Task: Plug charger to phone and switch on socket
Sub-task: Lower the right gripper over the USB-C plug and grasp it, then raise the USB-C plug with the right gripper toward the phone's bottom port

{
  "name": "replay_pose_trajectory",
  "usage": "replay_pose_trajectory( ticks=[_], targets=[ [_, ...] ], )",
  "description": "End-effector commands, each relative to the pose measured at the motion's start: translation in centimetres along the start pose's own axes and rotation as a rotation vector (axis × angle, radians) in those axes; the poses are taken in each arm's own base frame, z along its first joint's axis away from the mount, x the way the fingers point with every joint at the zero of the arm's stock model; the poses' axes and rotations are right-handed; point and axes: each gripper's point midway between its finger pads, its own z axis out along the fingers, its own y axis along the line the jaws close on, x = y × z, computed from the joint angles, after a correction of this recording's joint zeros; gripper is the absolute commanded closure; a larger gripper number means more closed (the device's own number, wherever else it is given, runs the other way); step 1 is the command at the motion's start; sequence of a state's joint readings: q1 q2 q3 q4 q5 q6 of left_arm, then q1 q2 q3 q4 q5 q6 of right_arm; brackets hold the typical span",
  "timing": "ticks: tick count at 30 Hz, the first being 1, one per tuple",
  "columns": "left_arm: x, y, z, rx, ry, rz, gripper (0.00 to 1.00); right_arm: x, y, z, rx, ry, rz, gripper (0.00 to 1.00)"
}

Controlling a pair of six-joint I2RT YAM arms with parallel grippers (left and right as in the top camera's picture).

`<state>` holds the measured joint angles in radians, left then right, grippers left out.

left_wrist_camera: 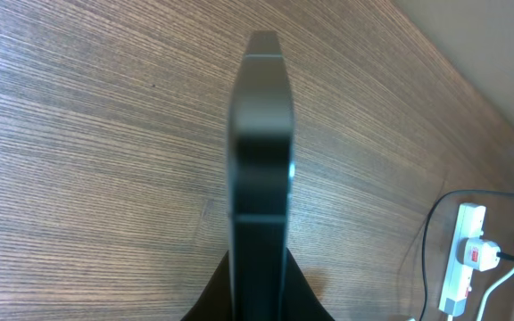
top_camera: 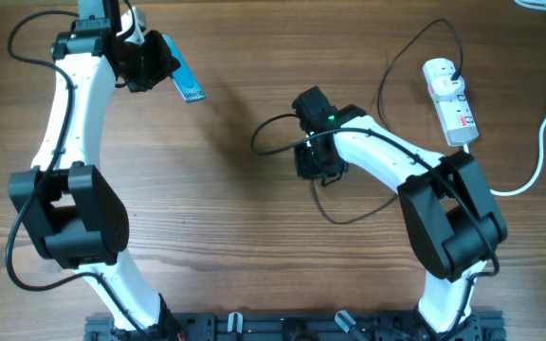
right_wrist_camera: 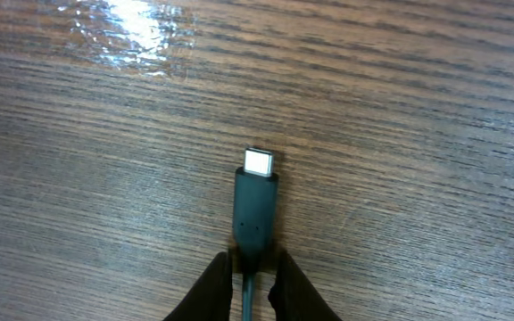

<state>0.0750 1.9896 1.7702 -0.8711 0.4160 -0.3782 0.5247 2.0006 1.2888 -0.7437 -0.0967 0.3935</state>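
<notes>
Right wrist: the charger (right_wrist_camera: 257,201) is about to be pinched plug-forward by the right pincer (right_wrist_camera: 253,267), for joining to the phone (left_wrist_camera: 261,160) clamped by the left pincer (left_wrist_camera: 259,292).

Bare table (top_camera: 235,218) lies between the phone (top_camera: 190,87) and the charger (right_wrist_camera: 257,209) with its looping cable.

Phone (left_wrist_camera: 260,160) blurred, base cut off; socket (left_wrist_camera: 458,285) cropped at edge.

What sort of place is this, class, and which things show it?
Probably a robotics lab bench: a wood-grain table, the left arm holding the phone, the right arm about to grip the charger, and a white socket nearby.
</notes>
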Motion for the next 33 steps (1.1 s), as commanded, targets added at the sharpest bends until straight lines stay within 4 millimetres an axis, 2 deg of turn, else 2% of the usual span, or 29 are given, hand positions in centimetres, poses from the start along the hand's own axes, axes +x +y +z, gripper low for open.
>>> replay_pose_trajectory(
  ticks=[1,7,12,13,15,16,20,23,27,30,33],
  targets=[
    [-0.4,-0.7,-0.4,0.021,-0.013,0.034,0.96,2.0,-0.7,2.1,0.022,0.069,0.010,0.87],
    [-0.4,-0.8,-0.4,0.023,-0.016,0.036,0.96,1.8,-0.6,2.2,0.018,0.060,0.009,0.95],
    [-0.5,-0.8,-0.4,0.027,-0.018,0.038,0.96,1.7,-0.2,2.0,-0.002,0.064,0.009,0.96],
    [-0.5,-1.3,-0.4,0.051,-0.016,0.047,0.96,1.5,0.2,1.8,-0.018,0.060,0.001,0.96],
    [-0.2,-3.8,-0.7,0.192,0.006,0.136,0.96,0.4,0.8,0.8,-0.032,0.039,-0.003,0.96],
    [0.2,-5.7,-1.2,0.305,0.023,0.198,0.96,-0.5,1.3,-0.2,-0.040,0.019,-0.006,0.96],
    [1.0,-9.2,-2.8,0.524,0.060,0.261,0.96,-2.6,3.4,-5.1,-0.109,-0.060,-0.047,0.96],
    [2.2,-12.2,-5.2,0.752,0.076,0.406,0.96,-3.6,6.2,-11.0,-0.247,-0.153,-0.154,0.96],
    [3.1,-14.1,-7.4,0.921,0.107,0.460,0.96,-3.2,7.9,-17.8,-0.351,-0.287,-0.206,0.96],
    [4.3,-15.8,-9.2,1.060,0.142,0.523,0.96,-2.1,9.4,-20.6,-0.397,-0.345,-0.269,0.96],
    [5.2,-16.6,-9.0,1.076,0.170,0.530,0.96,-1.8,11.1,-21.7,-0.412,-0.391,-0.309,0.96]
  ],
)
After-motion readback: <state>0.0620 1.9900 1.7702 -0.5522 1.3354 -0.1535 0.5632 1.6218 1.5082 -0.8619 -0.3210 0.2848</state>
